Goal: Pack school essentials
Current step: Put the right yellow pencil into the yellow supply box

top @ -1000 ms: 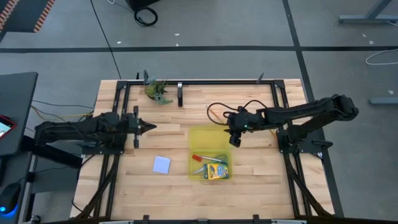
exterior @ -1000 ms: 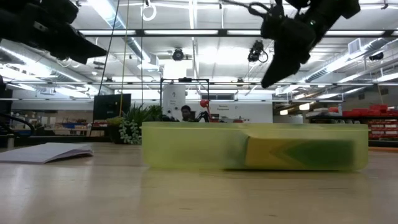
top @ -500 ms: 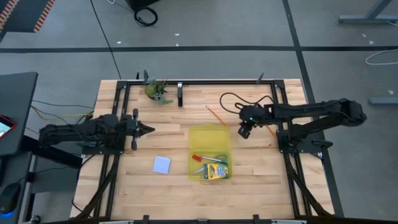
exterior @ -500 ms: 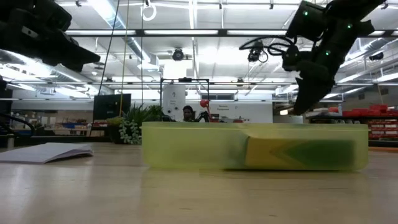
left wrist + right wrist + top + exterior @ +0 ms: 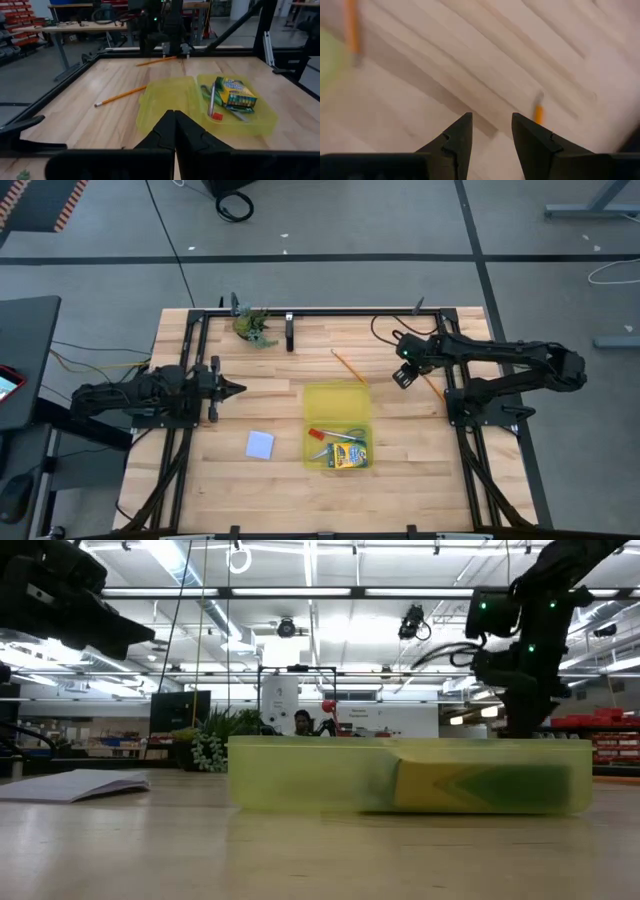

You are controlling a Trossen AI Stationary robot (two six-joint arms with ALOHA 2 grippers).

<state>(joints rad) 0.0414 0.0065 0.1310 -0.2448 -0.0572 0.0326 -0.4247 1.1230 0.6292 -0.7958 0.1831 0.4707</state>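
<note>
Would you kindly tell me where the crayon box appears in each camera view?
High view: crayon box, lower centre, in the yellow case.
Low view: crayon box right of centre, behind the case's wall.
Left wrist view: crayon box right of centre.
Right wrist view: not in it.
Shared landmark: the yellow case.

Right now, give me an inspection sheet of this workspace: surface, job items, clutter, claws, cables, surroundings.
Surface: wooden table in a dark frame.
Job's things: yellow case holds the crayon box, scissors and a red-tipped item; note pad lies outside it; one orange pencil beside the case, a second pencil by the right arm.
Clutter: leafy clump at the far edge.
Claws: left claw shut, waiting; right claw open above the second pencil.
Cables: black loops on the right arm.
Surroundings: workshop; a distant person in the low view.
</note>
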